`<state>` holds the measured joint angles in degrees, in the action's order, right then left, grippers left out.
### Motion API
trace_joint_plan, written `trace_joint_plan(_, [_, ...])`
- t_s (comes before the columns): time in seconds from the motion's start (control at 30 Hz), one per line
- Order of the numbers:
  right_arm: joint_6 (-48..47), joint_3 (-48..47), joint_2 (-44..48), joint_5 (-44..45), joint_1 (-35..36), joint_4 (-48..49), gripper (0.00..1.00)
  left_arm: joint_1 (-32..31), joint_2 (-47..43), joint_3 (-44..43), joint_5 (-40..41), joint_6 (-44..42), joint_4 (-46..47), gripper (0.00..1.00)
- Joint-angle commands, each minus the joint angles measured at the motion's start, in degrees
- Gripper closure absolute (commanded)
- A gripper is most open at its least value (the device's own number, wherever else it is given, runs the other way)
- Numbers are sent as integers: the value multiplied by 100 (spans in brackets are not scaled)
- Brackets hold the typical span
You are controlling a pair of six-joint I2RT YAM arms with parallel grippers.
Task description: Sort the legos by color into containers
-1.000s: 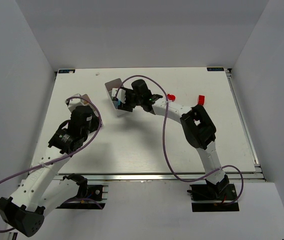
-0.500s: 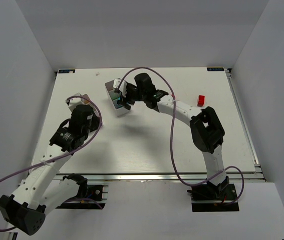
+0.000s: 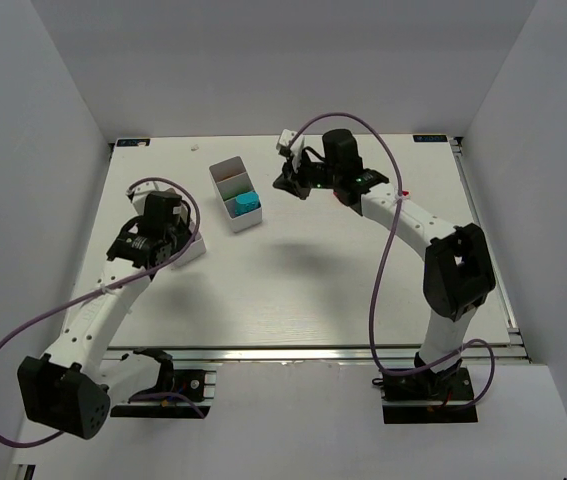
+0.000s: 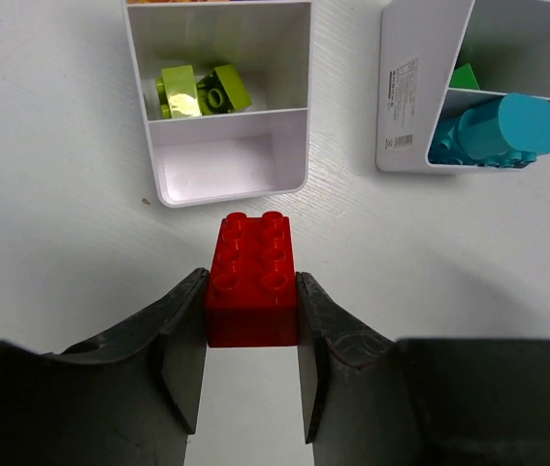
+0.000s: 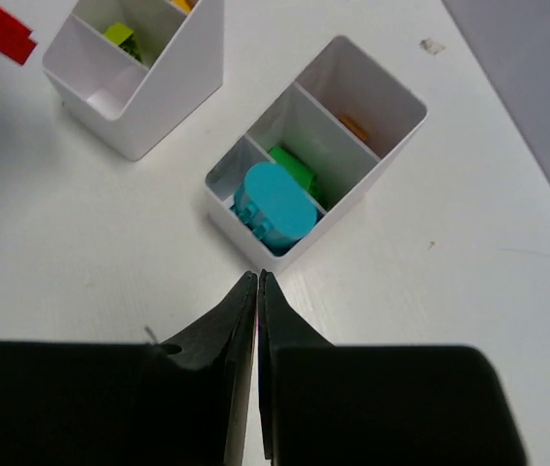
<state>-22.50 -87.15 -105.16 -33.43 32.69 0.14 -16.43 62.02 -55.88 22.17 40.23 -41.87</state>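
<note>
Left wrist view, closest first: left pincer (image 4: 251, 283) is clamped on a red brick (image 4: 252, 254), one finger on each long side, studs up, over the white worktop (image 4: 61, 252). It's lifted clear.

Just ahead sits a white bin (image 4: 234, 197). Its near compartment is empty; the next one has lime bricks (image 4: 197, 90). To the right, apart from it, is a 2nd bin (image 4: 405, 97) w/ a big teal piece (image 4: 496, 131) in its near compartment and a green brick (image 4: 464, 76) in the one behind.

Right wrist view: right pincer (image 5: 257, 286) is shut w/ nothing in it, hovering over bare worktop just short of the 2nd bin's corner.

Likely step: red brick goes into the empty compartment. Risks, as a guess:
- Grip is on smooth sides only, so the brick could slip or twist out early and land short of the bin.
- Let go too far fwd, it joins the lime ones, i.e. wrong colour.
- Brought in low, it could knock the thin near wall and shove or tip the bin.

In the way: only that near wall. In the top view the right arm (image 3: 403, 215) is well off to the right, not btwn brick and bin.
</note>
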Motion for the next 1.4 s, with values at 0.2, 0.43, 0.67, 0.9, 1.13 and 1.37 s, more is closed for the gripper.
trace_joint_plan(0.2, [273, 533, 453, -375, -157, -5, 87, 341, 907, -476, -20, -1122, 469, 100])
trace_joint_plan(0.43, [299, 577, 506, -401, -324, -5, 72, 430, 1391, -468, -55, -1043, 750, 100])
trace_joint_plan(0.67, [176, 603, 550, -296, -447, -225, 16, 456, 1647, -547, -187, -938, 786, 63])
trace_joint_plan(0.9, [281, 612, 567, -129, -649, -199, 11, 491, 1638, -556, -64, -876, 706, 26])
trace_joint_plan(1.13, [579, 621, 620, 371, -913, -164, 11, 491, 1375, -705, -168, -841, 724, 43])
trace_joint_plan(1.37, [1660, 95, 102, 2293, -1519, -1232, 20, 500, 559, -319, -1187, -745, 1505, 100])
